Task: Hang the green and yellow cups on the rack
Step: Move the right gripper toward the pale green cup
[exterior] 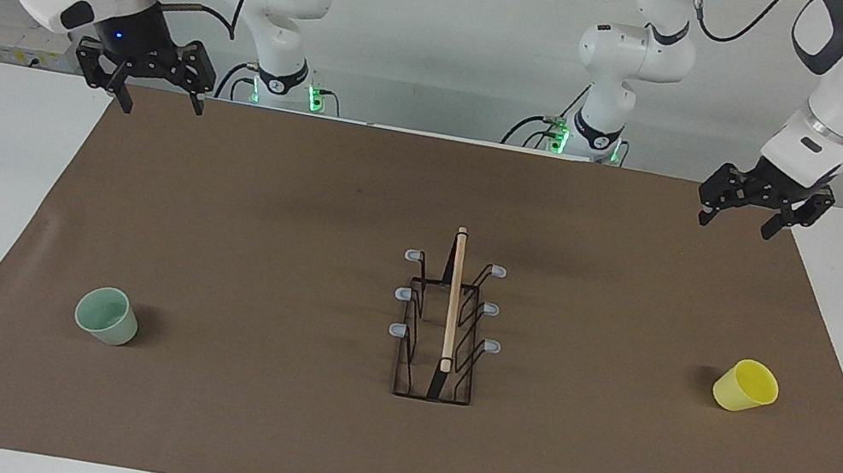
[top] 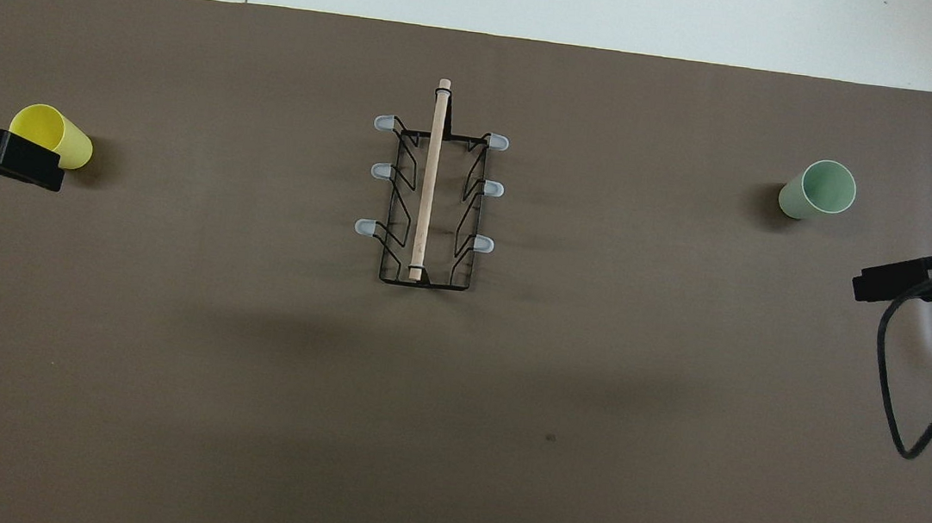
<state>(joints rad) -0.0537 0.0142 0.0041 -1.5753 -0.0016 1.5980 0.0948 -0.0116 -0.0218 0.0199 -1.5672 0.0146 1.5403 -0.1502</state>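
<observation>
Both hands hang released over the mat's left and right sides, left hand (exterior: 740, 213) up from the yellow cup (exterior: 746, 387), right hand (exterior: 162, 95) from the green cup (exterior: 106, 315), rack (exterior: 448, 319) midway between.

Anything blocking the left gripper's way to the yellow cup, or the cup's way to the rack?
Nothing visible. The open left gripper hangs over bare brown mat; the bright yellow plastic cup sits alone, and only bare mat separates it from the black wire rack.

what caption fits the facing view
Wire cup rack between upright green cup and yellow cup.
</observation>
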